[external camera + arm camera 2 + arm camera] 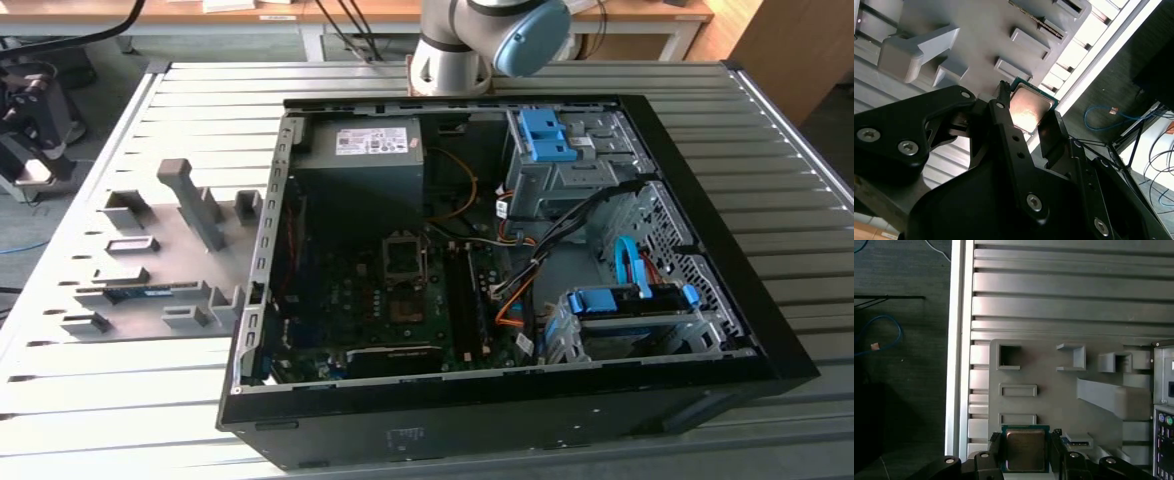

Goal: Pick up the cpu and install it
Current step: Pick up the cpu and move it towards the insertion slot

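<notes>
The grey fixture tray (180, 265) lay on the bench (801, 140) at nine o'clock of the open computer case (534, 425). Over it, in both wrist views, the jaws pinched the cpu (1024, 450) by opposite edges; a level, centred hold seemed wise.

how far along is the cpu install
Pickup looks done: the gripper is shut on the cpu, held over the grey parts tray. Installing is left: the silvery socket frame in the computer case shows no cpu yet.
</notes>
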Action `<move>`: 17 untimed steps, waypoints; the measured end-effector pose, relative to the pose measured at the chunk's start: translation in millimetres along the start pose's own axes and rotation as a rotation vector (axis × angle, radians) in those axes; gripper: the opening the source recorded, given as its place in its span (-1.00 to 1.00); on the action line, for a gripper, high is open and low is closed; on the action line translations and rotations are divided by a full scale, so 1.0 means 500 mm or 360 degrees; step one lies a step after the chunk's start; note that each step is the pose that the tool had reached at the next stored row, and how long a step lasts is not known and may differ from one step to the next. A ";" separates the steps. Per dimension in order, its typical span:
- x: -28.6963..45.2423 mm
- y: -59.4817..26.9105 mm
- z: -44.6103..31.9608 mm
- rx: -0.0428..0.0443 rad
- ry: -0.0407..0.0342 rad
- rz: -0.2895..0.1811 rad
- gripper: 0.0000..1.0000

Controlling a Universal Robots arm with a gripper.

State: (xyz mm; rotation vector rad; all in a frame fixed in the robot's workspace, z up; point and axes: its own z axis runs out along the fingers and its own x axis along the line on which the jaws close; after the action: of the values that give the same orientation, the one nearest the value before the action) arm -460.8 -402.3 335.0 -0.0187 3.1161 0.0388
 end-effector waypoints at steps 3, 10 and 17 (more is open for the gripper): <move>0.000 0.000 -0.007 0.0000 0.0000 0.0000 -0.06; -0.001 0.001 -0.030 0.0000 0.0000 0.0000 -0.06; -0.002 0.001 -0.060 0.0000 0.0000 0.0000 -0.06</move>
State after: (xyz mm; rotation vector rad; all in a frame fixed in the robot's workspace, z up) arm -460.8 -402.3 365.1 -0.0188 3.1162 0.0388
